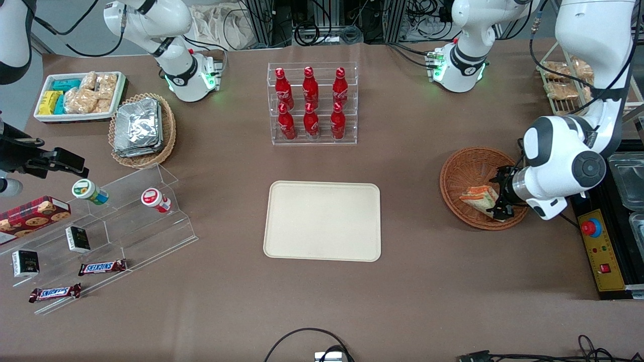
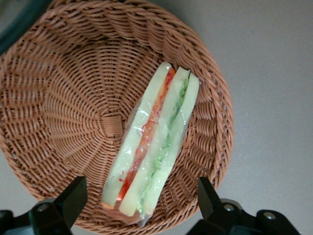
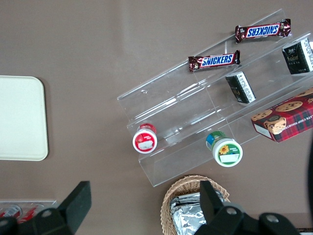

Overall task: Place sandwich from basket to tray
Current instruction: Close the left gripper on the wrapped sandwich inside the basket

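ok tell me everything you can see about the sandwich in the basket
The sandwich is a triangular wedge of pale bread with an orange-red filling layer and a green leafy one, wrapped in clear, crinkled film. It lies inside the reddish-brown woven basket, leaning up the sloping wall with its cut face showing. Only the wicker touches it. The gripper hangs over the basket with its fingers open, one on each side of the sandwich's end and not touching it. The cream tray toward the parked arm's end of the table holds nothing.

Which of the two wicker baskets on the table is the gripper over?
The reddish-brown basket holding the sandwich, at the working arm's end. The open gripper hangs over it. The lighter tan basket holds silver foil packs.
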Action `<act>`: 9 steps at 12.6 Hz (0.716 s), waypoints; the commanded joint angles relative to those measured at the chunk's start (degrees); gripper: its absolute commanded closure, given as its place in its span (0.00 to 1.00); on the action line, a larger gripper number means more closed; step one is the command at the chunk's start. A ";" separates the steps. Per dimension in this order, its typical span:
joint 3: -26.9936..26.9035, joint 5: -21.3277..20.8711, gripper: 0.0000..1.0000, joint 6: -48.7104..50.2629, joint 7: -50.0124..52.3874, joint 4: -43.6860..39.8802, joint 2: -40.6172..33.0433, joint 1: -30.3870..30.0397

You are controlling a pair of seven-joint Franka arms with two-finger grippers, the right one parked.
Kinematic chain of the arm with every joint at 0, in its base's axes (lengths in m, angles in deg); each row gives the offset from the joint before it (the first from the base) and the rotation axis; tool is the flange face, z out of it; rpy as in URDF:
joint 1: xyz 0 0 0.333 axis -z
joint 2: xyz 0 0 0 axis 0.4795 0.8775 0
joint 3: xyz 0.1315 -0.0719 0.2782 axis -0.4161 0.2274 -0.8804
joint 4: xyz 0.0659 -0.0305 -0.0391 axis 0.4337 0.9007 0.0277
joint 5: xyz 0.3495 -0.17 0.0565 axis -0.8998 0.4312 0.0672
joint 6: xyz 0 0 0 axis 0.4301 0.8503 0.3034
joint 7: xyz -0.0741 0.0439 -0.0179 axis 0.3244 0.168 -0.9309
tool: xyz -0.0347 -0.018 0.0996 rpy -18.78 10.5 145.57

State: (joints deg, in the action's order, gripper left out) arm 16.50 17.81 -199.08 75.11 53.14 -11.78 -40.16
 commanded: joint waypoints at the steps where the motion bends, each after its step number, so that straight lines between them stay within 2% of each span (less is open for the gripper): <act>1: 0.12 -0.56 0.00 -2.86 1.56 -0.17 1.92 0.87; 4: 0.12 -0.73 0.00 -3.30 1.56 0.18 2.46 1.05; 7: 0.12 -3.20 0.00 -3.30 1.56 0.18 4.39 1.05; 8: 0.12 -3.28 0.12 -3.22 1.56 0.18 4.39 1.05; 9: 0.03 -4.07 0.40 -3.13 1.47 0.18 4.39 1.05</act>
State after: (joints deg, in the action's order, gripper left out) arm 16.59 15.52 -200.99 75.11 53.19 -7.53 -39.36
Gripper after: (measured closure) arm 0.093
